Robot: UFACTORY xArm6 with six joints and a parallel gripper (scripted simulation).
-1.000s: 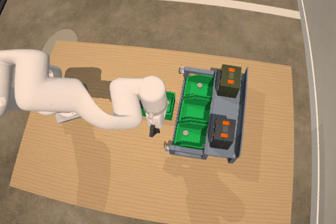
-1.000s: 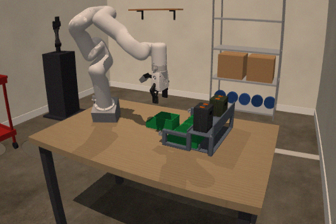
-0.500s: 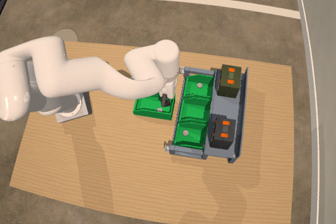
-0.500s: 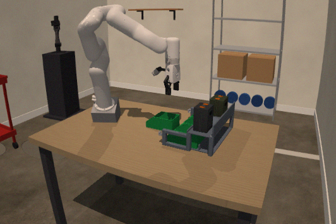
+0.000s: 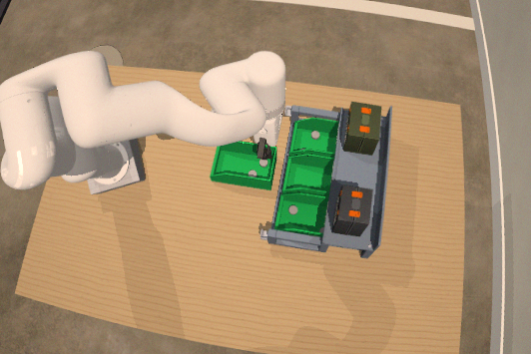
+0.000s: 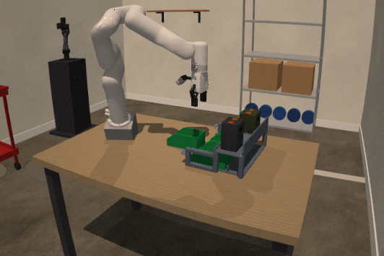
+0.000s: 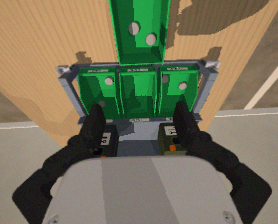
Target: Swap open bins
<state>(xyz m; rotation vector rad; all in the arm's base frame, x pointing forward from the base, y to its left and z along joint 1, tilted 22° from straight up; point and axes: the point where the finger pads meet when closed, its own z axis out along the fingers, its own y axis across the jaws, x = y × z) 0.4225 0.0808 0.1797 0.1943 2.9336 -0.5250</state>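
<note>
The empty green bin [image 5: 305, 177] [image 7: 138, 95] sits in the middle place of the grey shelf [image 5: 356, 174] [image 6: 215, 161], with no parts visible in it. The other green bin [image 5: 235, 164] [image 6: 185, 140] [image 7: 141, 52] stands on the table just in front of the shelf, with two round grey parts showing inside. My gripper [image 6: 198, 102] [image 7: 138, 111] is open and empty, pointing down well above the table bin and the shelf front. Side bins [image 5: 315, 126] [image 5: 305, 222] [image 7: 95, 92] [image 7: 177, 95] sit either side of the empty one and hold round parts.
A dark grey case [image 5: 352, 213] [image 6: 232, 134] and an olive case [image 5: 363, 131] [image 6: 250, 122] stand on the shelf's rear board, with a gap between them behind the middle place. Upright end frames bound the shelf. The wooden table [image 5: 210, 258] [image 6: 155, 169] extends around it.
</note>
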